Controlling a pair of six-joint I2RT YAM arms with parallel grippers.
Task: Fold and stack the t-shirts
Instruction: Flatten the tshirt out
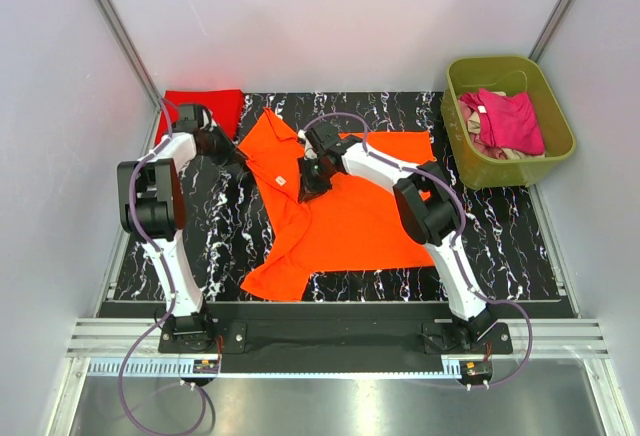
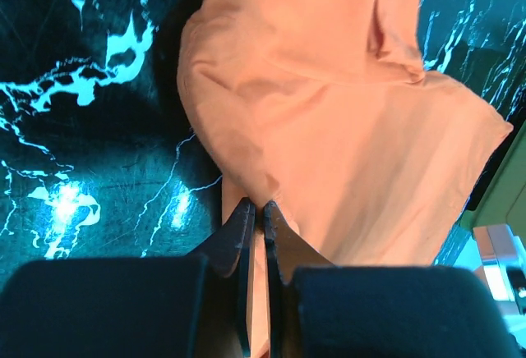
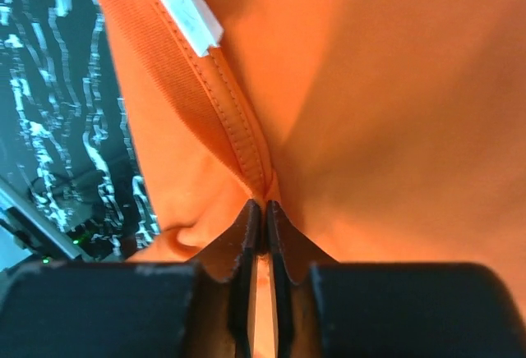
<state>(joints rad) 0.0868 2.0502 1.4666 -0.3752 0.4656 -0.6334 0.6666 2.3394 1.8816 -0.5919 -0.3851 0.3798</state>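
From above and behind we look down on the whole bench (image 1: 500, 226); both wrist views sit close over the orange shirt (image 1: 350, 226), shared by all three.

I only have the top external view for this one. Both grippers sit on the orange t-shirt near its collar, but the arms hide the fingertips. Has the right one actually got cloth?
Observer: Almost. In the right wrist view the right gripper is closing on the orange t-shirt, right on the stitched collar band.
Operator: Whereabouts on the collar?
Observer: Further along the band from the white label sewn into it; the label itself is free of the jaws.
Operator: And the left one?
Observer: The left gripper is shut on the shirt, at the edge of a fold, with a strip of cloth running between its fingers and the marbled table bare beside it.
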